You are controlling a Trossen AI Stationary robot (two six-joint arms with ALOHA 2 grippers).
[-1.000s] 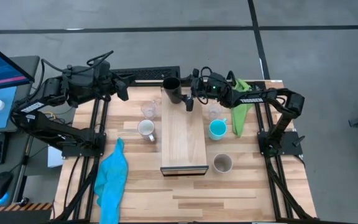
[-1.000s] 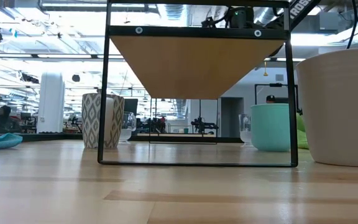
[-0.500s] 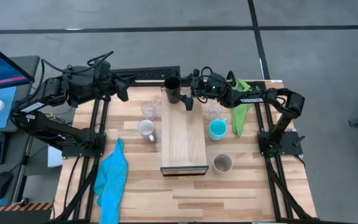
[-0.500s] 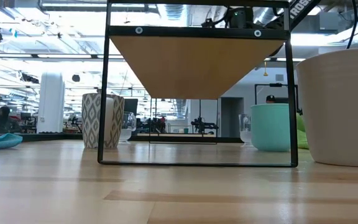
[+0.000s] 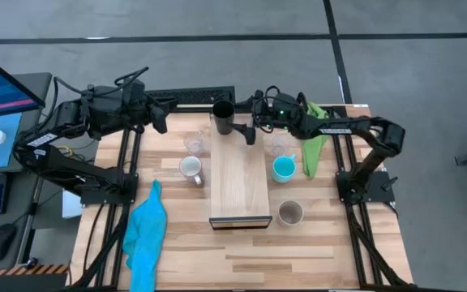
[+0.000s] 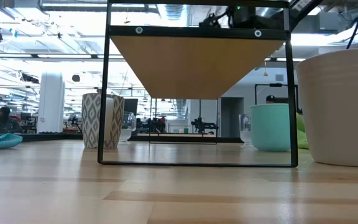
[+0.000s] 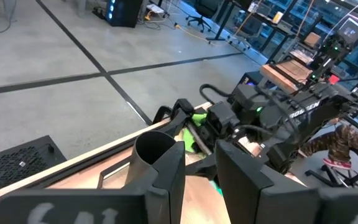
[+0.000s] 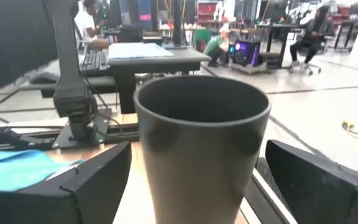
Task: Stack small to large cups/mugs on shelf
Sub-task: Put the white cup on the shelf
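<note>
- tabletop (image 5: 314, 243) carries the shelf (image 5: 237, 182) mid-way; five cups stand around it.
- black cup (image 5: 223, 116) stands upright at the shelf's far end; looks rigid, smooth, likely light, best taken across the mid-wall.
- right gripper (image 5: 246, 130) beside it, fingers (image 8: 98, 180) spread wide, flanking the cup, apart from it.
- left gripper (image 7: 197, 180) waits at the far-left edge; fingers' state: part open.

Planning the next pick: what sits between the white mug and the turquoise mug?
In the high view, the wooden shelf lies between the white mug and the turquoise mug; that part of its top is bare.
</note>
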